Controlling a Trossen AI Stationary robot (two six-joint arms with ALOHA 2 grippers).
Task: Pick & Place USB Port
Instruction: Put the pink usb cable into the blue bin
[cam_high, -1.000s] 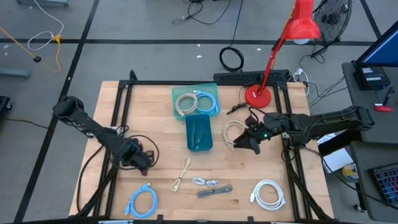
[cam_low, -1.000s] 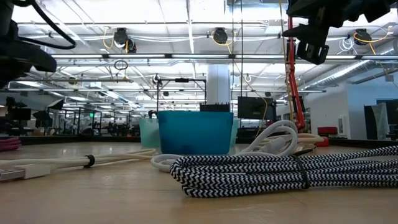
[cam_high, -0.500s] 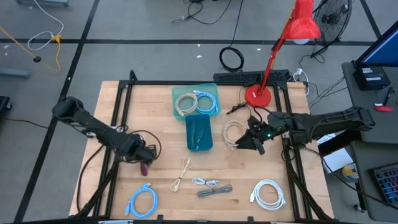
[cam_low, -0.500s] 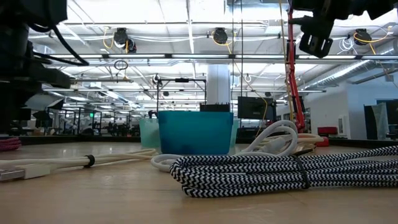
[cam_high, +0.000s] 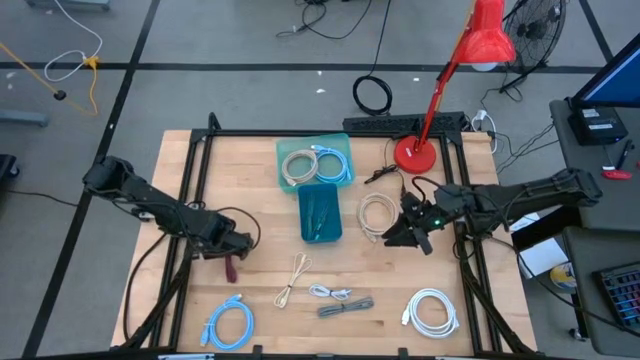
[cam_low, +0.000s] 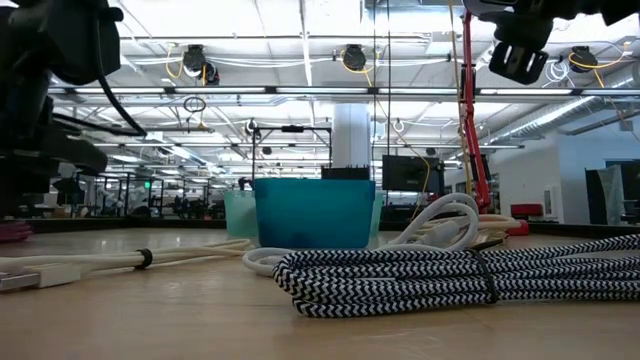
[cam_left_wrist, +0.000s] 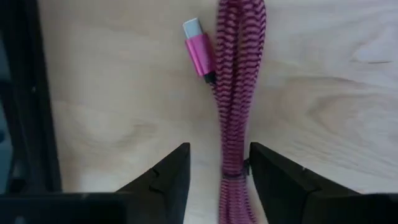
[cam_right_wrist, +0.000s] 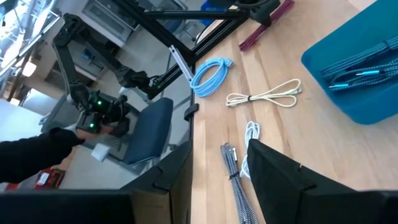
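A magenta braided USB cable (cam_left_wrist: 239, 93) with a pink plug (cam_left_wrist: 200, 50) lies flat on the wood near the table's left frame (cam_high: 231, 268); in the low view it shows at the picture's left edge (cam_low: 12, 232). My left gripper (cam_left_wrist: 219, 167) hangs open just above it (cam_high: 230, 248), one finger on each side of the bundle, which lies close beside one finger. My right gripper (cam_right_wrist: 217, 180) is open and empty, raised over the table's right part (cam_high: 412, 236) beside a white cable coil (cam_high: 375, 215).
A dark teal bin (cam_high: 320, 213) and a light green bin (cam_high: 315, 163) hold cables at mid-table. Loose on the near half lie a blue coil (cam_high: 228, 323), a cream cable (cam_high: 293, 278), a black-and-white braided cable (cam_high: 345, 307) and a white coil (cam_high: 432, 310). A red lamp base (cam_high: 413, 153) stands far right.
My left gripper has come down and moved a little toward the table's right edge, and the magenta cable now shows on the wood beside it. My right gripper has risen slightly and drifted toward the right edge. The cables have stayed where they were.
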